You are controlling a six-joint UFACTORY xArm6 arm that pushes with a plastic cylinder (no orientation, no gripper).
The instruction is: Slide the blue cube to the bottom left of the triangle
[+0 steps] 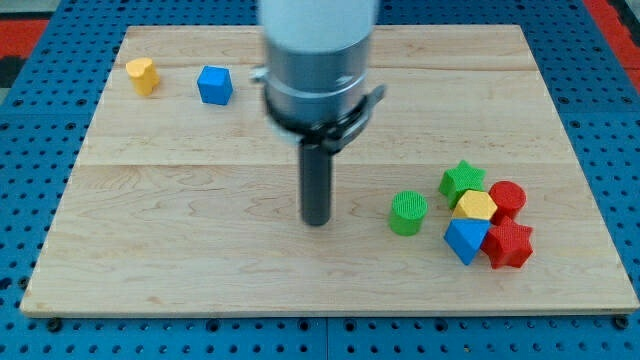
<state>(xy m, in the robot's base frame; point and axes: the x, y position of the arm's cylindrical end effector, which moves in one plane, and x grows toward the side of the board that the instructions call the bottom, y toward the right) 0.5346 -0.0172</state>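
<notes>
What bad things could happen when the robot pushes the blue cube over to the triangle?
1. The small blue cube sits far from the blue triangle block; on a long push it may slip off my tip.
2. The green cylinder block stands near the triangle's left and could get bumped.
3. The triangle touches the yellow hexagon block and red star block; a hard arrival might scatter them.

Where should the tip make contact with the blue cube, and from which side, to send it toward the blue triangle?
My tip cannot grip, only push. Meet the blue cube on its upper-left faces, coming from the view's top left. The blue triangle lies far toward the bottom right, so that line drives the cube toward it.
</notes>
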